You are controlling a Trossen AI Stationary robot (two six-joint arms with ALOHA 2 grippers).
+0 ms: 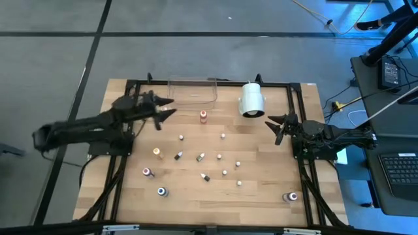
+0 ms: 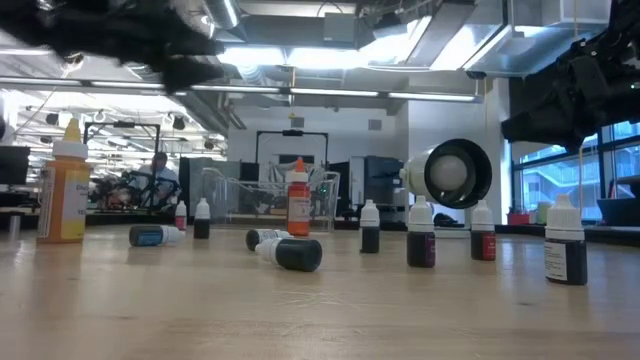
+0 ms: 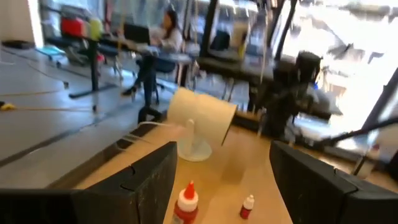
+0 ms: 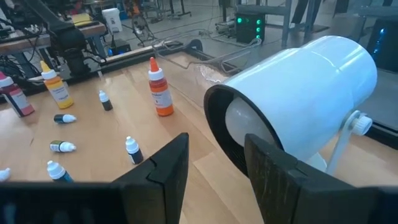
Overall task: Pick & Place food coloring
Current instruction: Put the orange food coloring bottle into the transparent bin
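Note:
Several food coloring bottles stand or lie scattered over the wooden table: an orange-topped one, a yellow one, a pink one, a blue one and small vials. My left gripper hangs open above the table's far left, pointing level toward the orange-topped bottle. At the right side, my right gripper is open in front of the white cylinder, with nothing between its fingers.
A clear plastic tray sits at the far edge, left of the white cylinder on its stand. Another pink-topped bottle stands near the front right corner. Bare wood lies along the table's near edge.

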